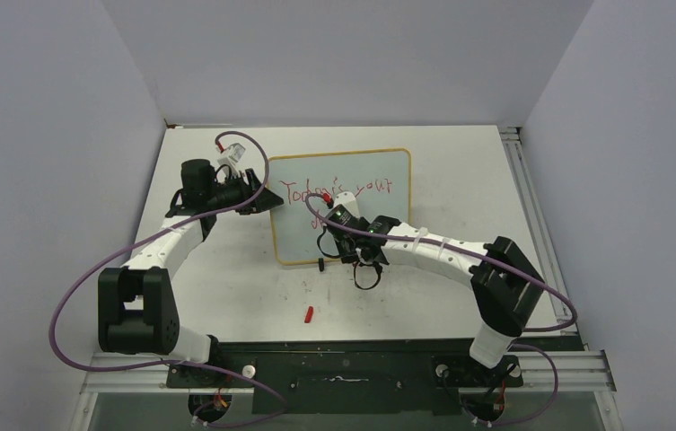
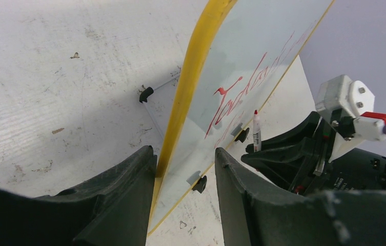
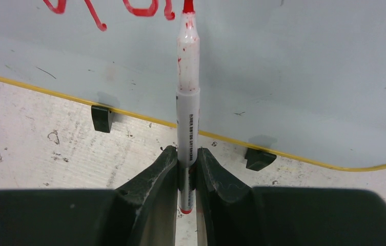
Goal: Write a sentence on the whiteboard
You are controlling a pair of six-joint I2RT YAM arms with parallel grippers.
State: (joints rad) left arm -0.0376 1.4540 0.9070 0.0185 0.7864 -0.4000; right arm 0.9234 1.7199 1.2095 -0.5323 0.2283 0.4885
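The whiteboard, pale with a thin yellow frame, lies mid-table. The sentence runs in red across its upper part, with a second line begun underneath. My left gripper is at the board's left edge. In the left wrist view its jaws straddle the yellow frame of the whiteboard, part open. My right gripper is shut on a white marker. The marker's red tip touches the whiteboard just below the red strokes of the sentence.
A small red marker cap lies on the table in front of the board. Black clip feet sit along the board's near edge. Purple cables loop beside both arms. Grey walls close in the table on three sides.
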